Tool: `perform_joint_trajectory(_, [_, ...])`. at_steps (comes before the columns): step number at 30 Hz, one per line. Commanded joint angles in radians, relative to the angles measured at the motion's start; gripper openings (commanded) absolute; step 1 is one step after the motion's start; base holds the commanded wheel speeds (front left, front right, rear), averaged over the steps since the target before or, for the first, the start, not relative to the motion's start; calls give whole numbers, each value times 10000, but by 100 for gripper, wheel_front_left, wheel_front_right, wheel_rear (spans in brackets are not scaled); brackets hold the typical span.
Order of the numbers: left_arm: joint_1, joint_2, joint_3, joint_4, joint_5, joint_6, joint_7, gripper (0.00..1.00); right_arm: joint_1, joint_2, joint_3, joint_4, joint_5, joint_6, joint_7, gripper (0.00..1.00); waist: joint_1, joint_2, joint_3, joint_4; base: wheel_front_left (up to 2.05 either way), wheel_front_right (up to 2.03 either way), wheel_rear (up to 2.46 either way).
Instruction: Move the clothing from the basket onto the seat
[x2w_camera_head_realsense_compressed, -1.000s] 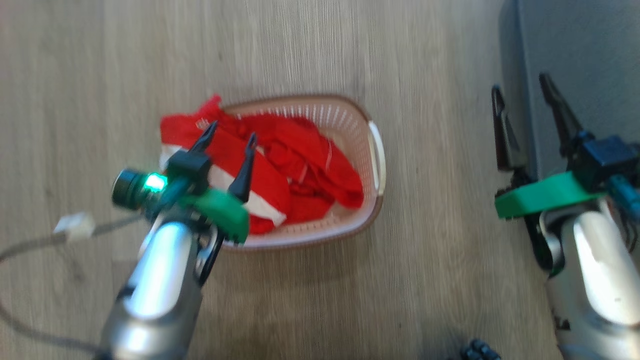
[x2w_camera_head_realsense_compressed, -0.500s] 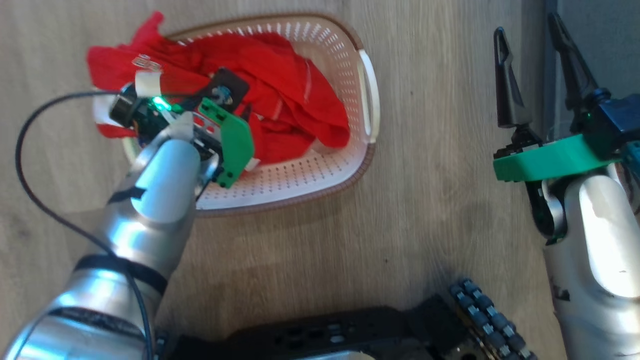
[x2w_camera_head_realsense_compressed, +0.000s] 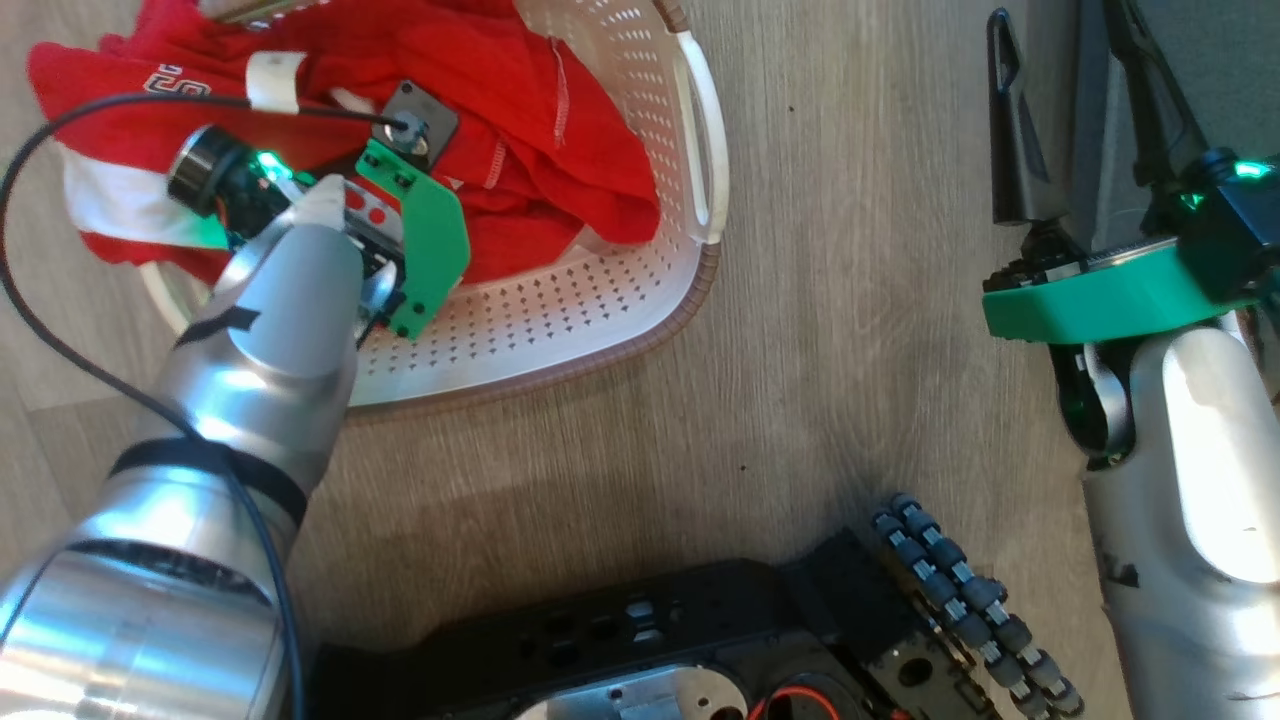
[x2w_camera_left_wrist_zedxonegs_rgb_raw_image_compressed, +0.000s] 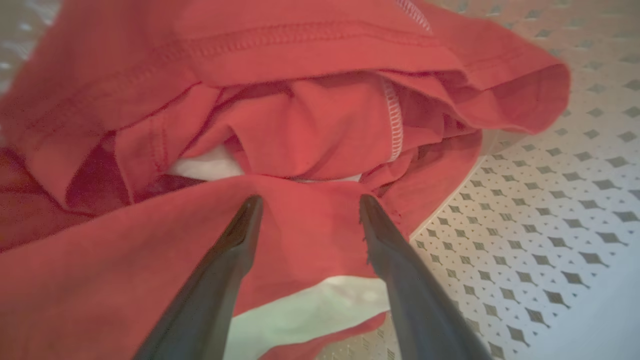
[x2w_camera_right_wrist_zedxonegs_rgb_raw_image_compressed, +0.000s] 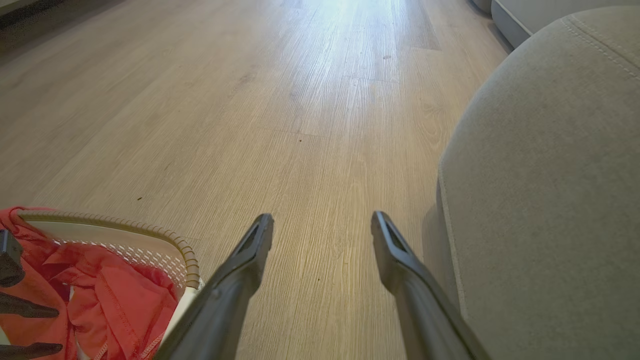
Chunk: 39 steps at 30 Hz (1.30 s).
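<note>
The cream basket (x2w_camera_head_realsense_compressed: 600, 335) stands on the floor at the upper left of the head view, with the red clothing (x2w_camera_head_realsense_compressed: 560, 150) heaped in it and spilling over its far-left rim. My left arm reaches down into it. In the left wrist view my left gripper (x2w_camera_left_wrist_zedxonegs_rgb_raw_image_compressed: 310, 201) is open, its tips pressed into a fold of red clothing (x2w_camera_left_wrist_zedxonegs_rgb_raw_image_compressed: 310, 135) above the perforated basket bottom (x2w_camera_left_wrist_zedxonegs_rgb_raw_image_compressed: 525, 210). My right gripper (x2w_camera_head_realsense_compressed: 1060, 30) hangs open and holds nothing, beside the grey seat (x2w_camera_head_realsense_compressed: 1230, 70). The right wrist view shows my right gripper (x2w_camera_right_wrist_zedxonegs_rgb_raw_image_compressed: 322, 220) over bare floor, the seat (x2w_camera_right_wrist_zedxonegs_rgb_raw_image_compressed: 550, 175) to its right and the basket (x2w_camera_right_wrist_zedxonegs_rgb_raw_image_compressed: 187, 255) at lower left.
The wooden floor (x2w_camera_head_realsense_compressed: 850, 300) lies between basket and seat. My black base (x2w_camera_head_realsense_compressed: 650, 640) and a roller track (x2w_camera_head_realsense_compressed: 960, 590) fill the bottom edge. A black cable (x2w_camera_head_realsense_compressed: 40, 330) loops from my left wrist out past the basket's left side.
The head camera has tilted, so the basket sits higher and further left. My left gripper has gone down into the basket onto the clothing. The right gripper stays open.
</note>
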<state>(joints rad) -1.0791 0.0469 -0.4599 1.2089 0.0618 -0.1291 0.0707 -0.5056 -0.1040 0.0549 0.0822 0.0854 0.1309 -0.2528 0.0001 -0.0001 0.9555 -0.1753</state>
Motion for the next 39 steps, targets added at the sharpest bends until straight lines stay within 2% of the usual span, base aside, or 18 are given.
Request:
perform_joint_trajectory(1, [-14, 255, 49, -33, -26, 11, -25, 100, 334, 44, 160, -338, 108, -2, -90, 100, -1, 1, 114, -85, 0, 0, 0])
perform_joint_trajectory(21, [-411, 357, -160, 678, -310, 202, -33, 100, 431, 130, -73, -616, 357, -2, -90, 100, -1, 1, 761, -206, 0, 0, 0])
perform_joint_trajectory(22, [-404, 353, -179, 688, -320, 223, -63, 87, 431, 119, -98, -631, 367, -2, -90, 100, -1, 1, 783, -215, 0, 0, 0])
perform_joint_trajectory(23, [-391, 349, -207, 698, -323, 228, -88, 49, 434, 115, -129, -646, 383, -2, -90, 100, -1, 1, 803, -222, 0, 0, 0])
perform_joint_trajectory(24, [-383, 350, -236, 706, -326, 226, -121, 33, 438, 112, -160, -661, 404, -2, -90, 100, -1, 1, 820, -226, 0, 0, 0])
perform_joint_trajectory(25, [-375, 357, -253, 714, -337, 231, -164, 25, 447, 107, -192, -674, 422, -2, -90, 100, -1, 1, 832, -223, 0, 0, 0])
perform_joint_trajectory(26, [-361, 360, -264, 722, -355, 239, -214, 0, 462, 106, -231, -675, 438, -2, -90, 100, -1, 1, 830, -213, 0, 0, 0])
perform_joint_trajectory(30, [-250, 319, -201, 740, -547, 308, -589, 0, 561, 87, -393, -621, 463, -2, -90, 100, -1, 1, 647, -76, 0, 0, 0])
perform_joint_trajectory(39, [542, 89, 533, 629, -1822, 261, -2507, 0, 948, -14, -504, -242, 457, -2, -90, 100, -1, 1, -1225, 607, 0, 0, 0])
